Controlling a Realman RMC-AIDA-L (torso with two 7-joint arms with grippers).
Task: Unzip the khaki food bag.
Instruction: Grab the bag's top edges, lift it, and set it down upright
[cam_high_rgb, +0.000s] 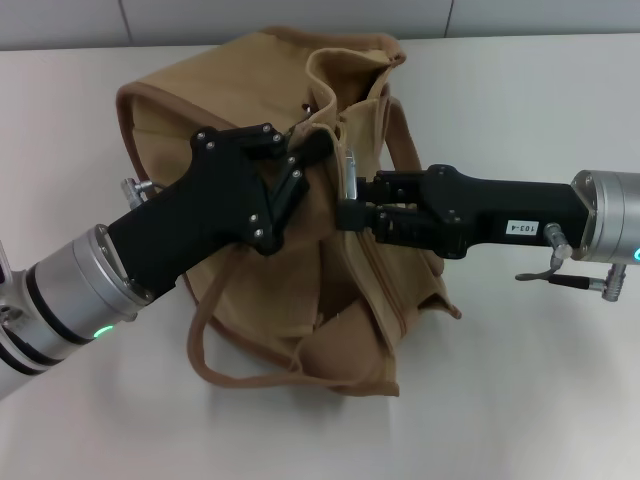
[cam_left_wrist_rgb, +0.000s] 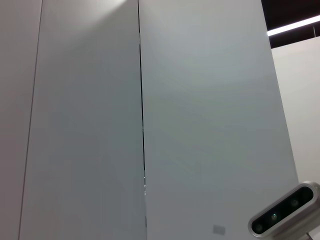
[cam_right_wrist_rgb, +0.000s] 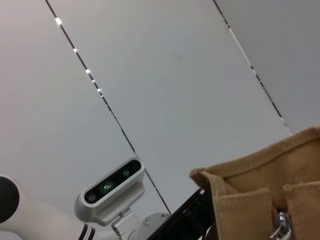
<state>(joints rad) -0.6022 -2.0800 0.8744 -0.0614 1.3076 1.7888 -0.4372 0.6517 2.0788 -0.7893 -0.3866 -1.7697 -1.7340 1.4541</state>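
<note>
The khaki food bag (cam_high_rgb: 250, 100) lies slumped on the white table, its top gaping at the far end. Its zipper line (cam_high_rgb: 385, 290) runs toward the near end. My left gripper (cam_high_rgb: 308, 152) reaches in from the left and is shut on a fold of the bag's top fabric. From the right, my right gripper (cam_high_rgb: 350, 200) is part open at the silver zipper pull (cam_high_rgb: 349, 170) at the middle of the bag's top. In the right wrist view, a corner of the bag (cam_right_wrist_rgb: 260, 195) and a silver metal piece (cam_right_wrist_rgb: 281, 224) show. The left wrist view shows no bag.
One webbing handle (cam_high_rgb: 215, 365) loops out onto the white table (cam_high_rgb: 520, 400) in front of the bag. Another handle (cam_high_rgb: 405, 130) lies along its right side. The table's far edge meets a grey wall (cam_high_rgb: 300, 15). Both wrist views show wall panels and the other arm's wrist camera (cam_right_wrist_rgb: 110, 187).
</note>
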